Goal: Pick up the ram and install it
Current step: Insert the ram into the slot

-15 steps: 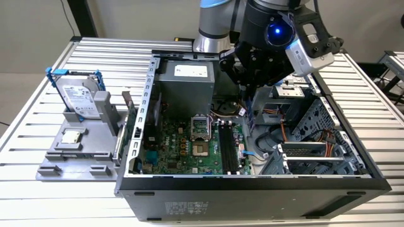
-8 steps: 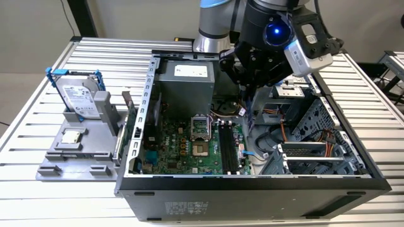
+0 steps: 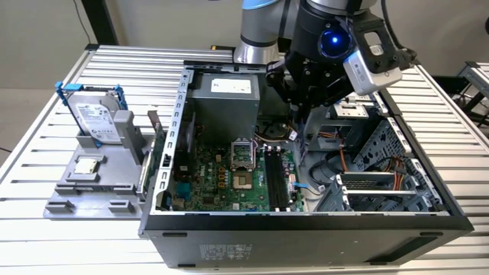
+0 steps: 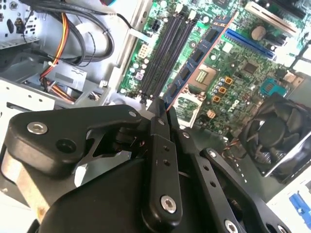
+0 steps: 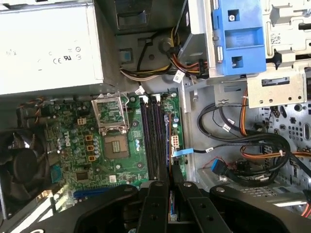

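My gripper (image 3: 300, 114) hangs inside the open computer case, shut on the ram. In the second wrist view the ram (image 4: 197, 56) is a thin stick with a row of dark chips, reaching out from the closed fingertips (image 4: 156, 108) over the motherboard. In the first wrist view the ram (image 5: 168, 145) shows edge-on, just beside the long black slots (image 5: 153, 141) and roughly parallel to them. In the exterior view the ram (image 3: 301, 137) hangs upright above the board, to the right of the slots (image 3: 276, 177). It is held above the board, not seated.
The grey power supply (image 3: 221, 97) stands behind the motherboard. Cable bundles (image 5: 243, 141) and a blue drive bracket (image 5: 238, 36) lie beside the slots. A black fan (image 4: 277, 131) and the processor socket (image 5: 116, 143) lie on the slots' other side. Outside the case, a grey holder (image 3: 91, 189) carries a hard drive (image 3: 99, 117).
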`<state>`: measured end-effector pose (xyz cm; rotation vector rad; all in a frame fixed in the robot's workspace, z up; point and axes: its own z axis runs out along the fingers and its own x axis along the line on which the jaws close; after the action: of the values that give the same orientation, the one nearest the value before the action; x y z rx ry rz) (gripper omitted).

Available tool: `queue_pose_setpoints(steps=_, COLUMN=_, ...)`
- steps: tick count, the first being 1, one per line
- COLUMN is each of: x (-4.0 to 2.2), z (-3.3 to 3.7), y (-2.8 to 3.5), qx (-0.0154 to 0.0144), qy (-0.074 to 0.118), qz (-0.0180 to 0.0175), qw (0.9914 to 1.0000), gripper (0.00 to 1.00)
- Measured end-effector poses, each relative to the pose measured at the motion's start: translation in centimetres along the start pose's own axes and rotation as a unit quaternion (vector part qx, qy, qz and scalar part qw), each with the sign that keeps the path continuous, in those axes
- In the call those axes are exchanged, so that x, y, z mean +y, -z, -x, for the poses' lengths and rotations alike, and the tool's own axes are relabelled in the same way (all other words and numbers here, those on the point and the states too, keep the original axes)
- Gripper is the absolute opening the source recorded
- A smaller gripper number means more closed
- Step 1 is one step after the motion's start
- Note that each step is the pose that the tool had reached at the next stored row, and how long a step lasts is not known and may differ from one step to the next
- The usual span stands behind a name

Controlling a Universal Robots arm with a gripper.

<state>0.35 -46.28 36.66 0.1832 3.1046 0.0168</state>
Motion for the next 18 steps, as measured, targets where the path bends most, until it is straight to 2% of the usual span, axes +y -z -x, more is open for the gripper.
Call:
queue_pose_setpoints(steps=5, x=0.01, z=0.09, y=-0.18, qx=0.0003, qy=0.022, qz=0.0006, qw=0.99976, gripper=0.0)
queue_pose_setpoints(steps=18, x=0.04, z=0.1, y=-0.44, qx=0.0004, qy=0.033, qz=0.001, qw=0.99946, gripper=0.0)
